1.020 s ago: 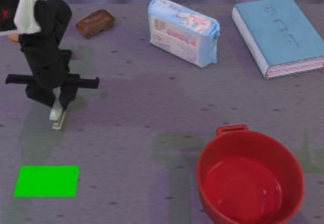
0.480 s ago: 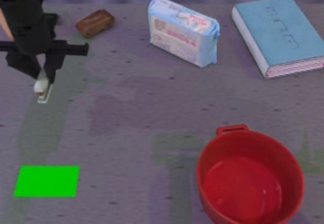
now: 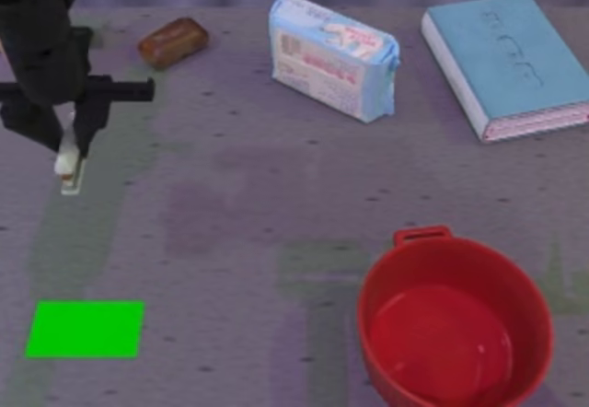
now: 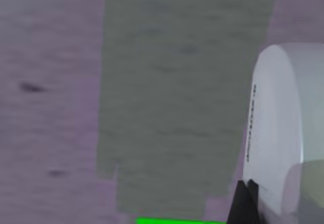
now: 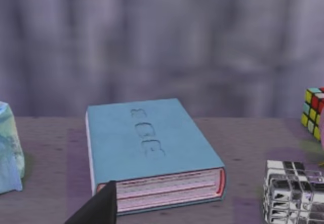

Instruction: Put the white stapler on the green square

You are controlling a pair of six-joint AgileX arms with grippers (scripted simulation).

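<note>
A mottled grey-purple table [image 3: 230, 195] with dark flecks fills the top view, backed by a blurred grey wall. Taking the green square [image 3: 85, 329] as the landmark, a flat, plain bright patch near the table's front left corner: the white stapler [image 3: 68, 169] hangs well behind it, almost straight back and a touch to the left, clamped by the left gripper [image 3: 70, 149]. The stapler is slim and elongated, its long axis running front to back, with its free end pointing toward the green square and its other end hidden between the dark fingers. In the left wrist view the stapler [image 4: 283, 127] appears as a smooth, rounded white shell with a thin dark line of print along its side, a black fingertip [image 4: 244, 203] pressed at its edge, and a sliver of the green square [image 4: 179, 221] beyond it across a greyish shadow on the table.

Farther back from the green square and slightly right lies a brown, glossy bread-like lump [image 3: 173, 41]. Far to the right and back of the square sits a soft white-blue tissue pack [image 3: 333, 57], crinkled at its ends, and beyond that a light blue hardcover book [image 3: 506, 62] with pinkish page edges. Directly right of the square, well apart, stands a round red bowl [image 3: 455, 329] with a small handle tab and a shiny inside.

The right arm is out of the top view; its wrist view shows the book [image 5: 152, 158], a colour cube [image 5: 314, 112] and a chrome-like faceted block [image 5: 296, 193], with only one dark fingertip [image 5: 98, 209] in sight, so its grip cannot be told.
</note>
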